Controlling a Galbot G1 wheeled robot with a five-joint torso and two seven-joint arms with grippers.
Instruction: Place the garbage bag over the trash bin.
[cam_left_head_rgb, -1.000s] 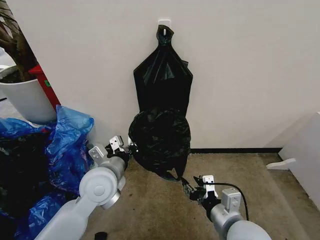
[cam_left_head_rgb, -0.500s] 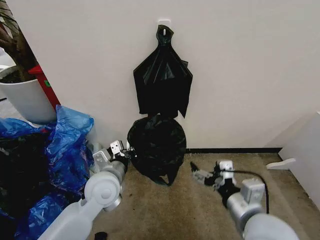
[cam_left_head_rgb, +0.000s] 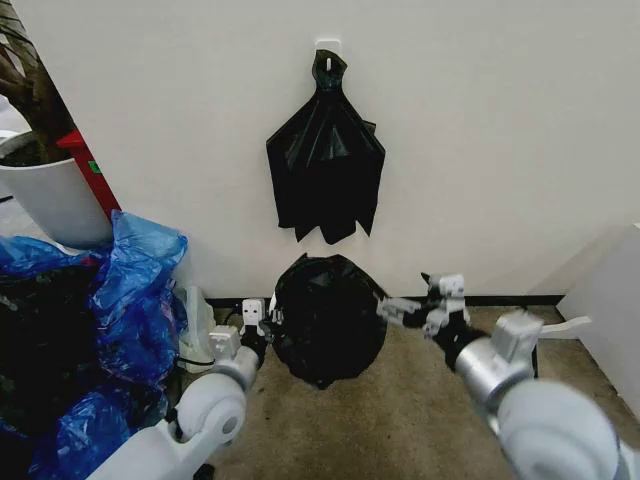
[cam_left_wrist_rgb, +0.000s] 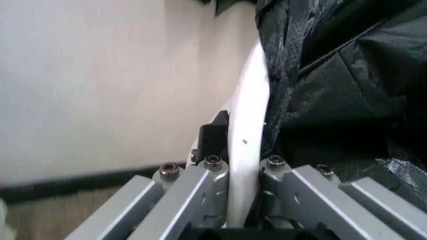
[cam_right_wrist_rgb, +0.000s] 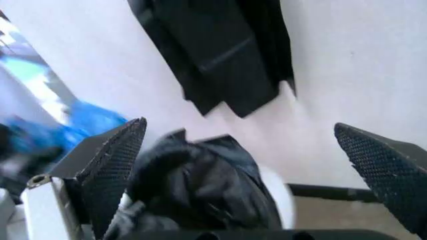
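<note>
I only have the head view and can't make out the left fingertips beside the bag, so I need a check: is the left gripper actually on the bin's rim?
Observer: Yes. In the left wrist view the left gripper is clamped on the white rim of the trash bin, right beside the garbage bag.
Operator: And the right one, is it holding anything?
Observer: No. The right wrist view shows the right gripper wide open, holding nothing, facing the bagged bin.

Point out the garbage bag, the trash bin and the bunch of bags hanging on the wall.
garbage bag (cam_left_head_rgb: 328, 318), head view, its bulging front.
trash bin (cam_left_wrist_rgb: 247, 125), left wrist view, its white rim.
hanging bunch of bags (cam_left_head_rgb: 326, 170), head view, its fanned middle.
</note>
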